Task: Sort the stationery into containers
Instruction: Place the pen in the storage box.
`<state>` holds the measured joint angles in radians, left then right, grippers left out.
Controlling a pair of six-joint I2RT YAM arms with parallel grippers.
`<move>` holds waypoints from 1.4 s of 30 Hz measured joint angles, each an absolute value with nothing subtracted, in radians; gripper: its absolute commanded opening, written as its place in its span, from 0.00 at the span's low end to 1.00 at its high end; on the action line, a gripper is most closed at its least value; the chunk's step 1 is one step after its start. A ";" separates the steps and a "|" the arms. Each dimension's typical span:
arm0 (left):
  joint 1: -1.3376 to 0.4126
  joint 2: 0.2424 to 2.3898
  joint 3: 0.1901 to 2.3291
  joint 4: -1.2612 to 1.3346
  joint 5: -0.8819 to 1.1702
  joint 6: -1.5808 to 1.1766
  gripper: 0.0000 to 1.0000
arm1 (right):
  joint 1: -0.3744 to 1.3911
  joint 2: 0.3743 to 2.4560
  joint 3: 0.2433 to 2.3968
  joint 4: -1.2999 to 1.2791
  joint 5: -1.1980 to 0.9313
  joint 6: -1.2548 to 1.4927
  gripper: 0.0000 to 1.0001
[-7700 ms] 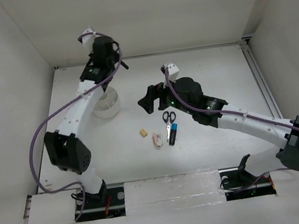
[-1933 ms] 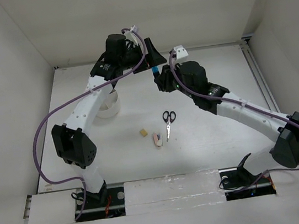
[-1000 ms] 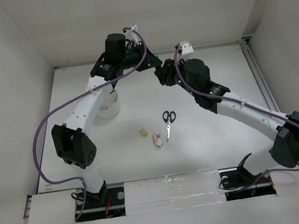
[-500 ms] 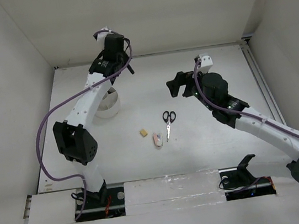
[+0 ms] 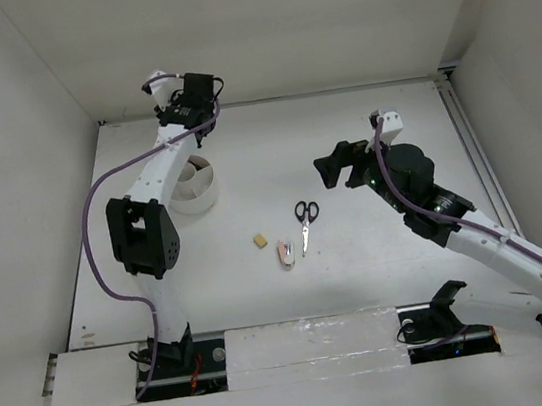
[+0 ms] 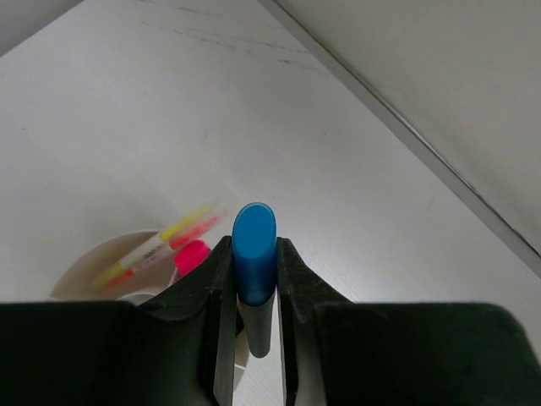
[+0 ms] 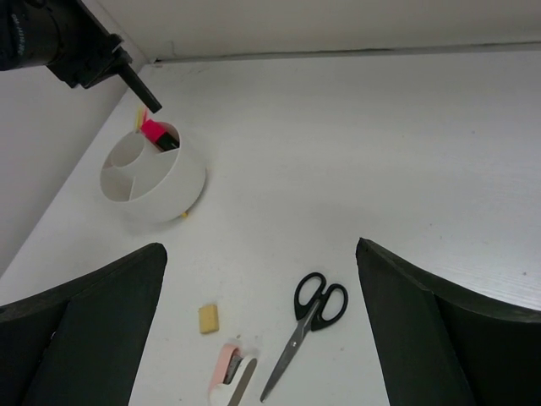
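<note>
Over the white tray's (image 5: 194, 192) far rim: left jaws clamped on a blue-capped highlighter (image 6: 254, 254), cap towards the wrist.
Left arm: stretched to the far-left corner.
Right jaws: spread wide, empty.
Right arm: raised over the counter (image 5: 361, 271), right of the scissors (image 5: 305, 212).
Change: a second ago both wrists met mid-counter; now they are well apart.

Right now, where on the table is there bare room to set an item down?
Bare: the far strip between the round white plastic tray and the right tool; also the far-right corner of the white table. Crowded: the centre, where black-handled scissors, tan eraser and white-pink piece cluster.
</note>
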<state>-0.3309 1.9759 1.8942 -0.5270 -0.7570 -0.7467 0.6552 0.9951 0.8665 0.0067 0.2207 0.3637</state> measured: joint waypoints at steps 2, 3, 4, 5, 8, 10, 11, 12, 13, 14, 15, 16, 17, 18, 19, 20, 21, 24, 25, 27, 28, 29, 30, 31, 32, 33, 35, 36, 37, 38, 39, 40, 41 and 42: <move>-0.324 1.976 1.873 -0.530 -0.770 -0.760 0.00 | 0.655 0.995 0.866 0.006 0.213 0.367 1.00; -0.324 1.976 1.865 -0.532 -0.773 -0.763 0.00 | 0.655 0.997 0.866 0.005 0.210 0.370 1.00; -0.324 1.976 1.855 -0.531 -0.776 -0.770 0.00 | 0.655 0.999 0.866 0.005 0.207 0.371 1.00; -0.324 1.976 1.844 -0.531 -0.780 -0.775 0.00 | 0.656 1.002 0.866 0.006 0.204 0.371 1.00; -0.325 1.976 1.803 -0.526 -0.785 -0.790 0.00 | 0.658 1.010 0.862 0.005 0.196 0.373 1.00; -0.325 1.976 1.771 -0.524 -0.786 -0.794 0.00 | 0.661 1.013 0.855 0.004 0.193 0.374 1.00; -0.325 1.976 1.757 -0.524 -0.786 -0.796 0.00 | 0.662 1.016 0.853 0.001 0.191 0.374 1.00; -0.325 1.976 1.747 -0.524 -0.786 -0.799 0.00 | 0.662 1.018 0.852 -0.002 0.190 0.374 1.00; -0.325 1.976 1.741 -0.524 -0.786 -0.800 0.00 | 0.662 1.020 0.852 -0.002 0.189 0.374 1.00; -0.325 1.976 1.737 -0.524 -0.786 -0.802 0.00 | 0.662 1.021 0.851 -0.002 0.188 0.374 1.00; -0.325 1.976 1.733 -0.520 -0.786 -0.803 0.00 | 0.662 1.022 0.851 -0.003 0.187 0.374 1.00; -0.325 1.976 1.731 -0.519 -0.786 -0.804 0.00 | 0.662 1.022 0.851 -0.003 0.187 0.374 1.00; -0.325 1.976 1.727 -0.514 -0.786 -0.805 0.00 | 0.662 1.022 0.851 -0.003 0.186 0.374 1.00; -0.325 1.976 1.724 -0.513 -0.785 -0.806 0.02 | 0.662 1.022 0.851 -0.003 0.186 0.374 1.00; -0.325 1.976 1.721 -0.512 -0.786 -0.806 0.06 | 0.662 1.022 0.851 -0.004 0.184 0.374 1.00; -0.325 1.976 1.719 -0.511 -0.785 -0.807 0.15 | 0.662 1.022 0.851 -0.004 0.183 0.374 1.00; -0.325 1.976 1.717 -0.510 -0.786 -0.807 0.18 | 0.662 1.022 0.851 -0.003 0.182 0.374 1.00; -0.325 1.976 1.714 -0.507 -0.783 -0.811 0.37 | 0.664 1.022 0.851 -0.004 0.182 0.374 1.00; -0.325 1.977 1.713 -0.505 -0.782 -0.811 0.42 | 0.665 1.022 0.851 -0.004 0.182 0.374 1.00; -0.325 1.976 1.708 -0.500 -0.780 -0.815 0.45 | 0.669 1.022 0.851 -0.004 0.181 0.374 1.00; -0.325 1.976 1.703 -0.496 -0.777 -0.817 0.47 | 0.669 1.023 0.851 -0.004 0.181 0.374 1.00; -0.325 1.976 1.697 -0.493 -0.774 -0.817 0.49 | 0.669 1.024 0.851 -0.004 0.179 0.374 1.00; -0.325 1.975 1.692 -0.491 -0.771 -0.817 0.50 | 0.669 1.027 0.851 -0.003 0.179 0.374 1.00; -0.326 1.974 1.684 -0.488 -0.768 -0.817 0.52 | 0.669 1.031 0.851 -0.002 0.178 0.374 1.00; -0.327 1.972 1.677 -0.488 -0.765 -0.818 0.55 | 0.669 1.037 0.851 -0.002 0.178 0.374 1.00; -0.330 1.967 1.671 -0.490 -0.763 -0.817 0.62 | 0.669 1.043 0.851 -0.003 0.178 0.374 1.00; -0.336 1.950 1.664 -0.490 -0.760 -0.809 0.75 | 0.669 1.061 0.851 0.001 0.173 0.373 1.00; -0.341 1.936 1.664 -0.493 -0.760 -0.808 0.82 | 0.669 1.073 0.851 0.002 0.166 0.371 1.00; -0.348 1.917 1.664 -0.493 -0.757 -0.804 0.97 | 0.669 1.089 0.851 0.005 0.156 0.369 1.00; -0.356 1.893 1.664 -0.494 -0.749 -0.799 1.00 | 0.670 1.107 0.852 0.010 0.146 0.364 1.00; -0.363 1.864 1.664 -0.493 -0.735 -0.791 1.00 | 0.674 1.128 0.852 0.014 0.136 0.357 1.00; -0.368 1.831 1.664 -0.492 -0.724 -0.783 1.00 | 0.680 1.150 0.852 0.015 0.126 0.350 1.00; -0.375 1.794 1.665 -0.490 -0.714 -0.775 1.00 | 0.688 1.174 0.853 0.016 0.119 0.342 1.00; -0.381 1.755 1.667 -0.491 -0.704 -0.767 1.00 | 0.701 1.202 0.857 0.016 0.115 0.333 1.00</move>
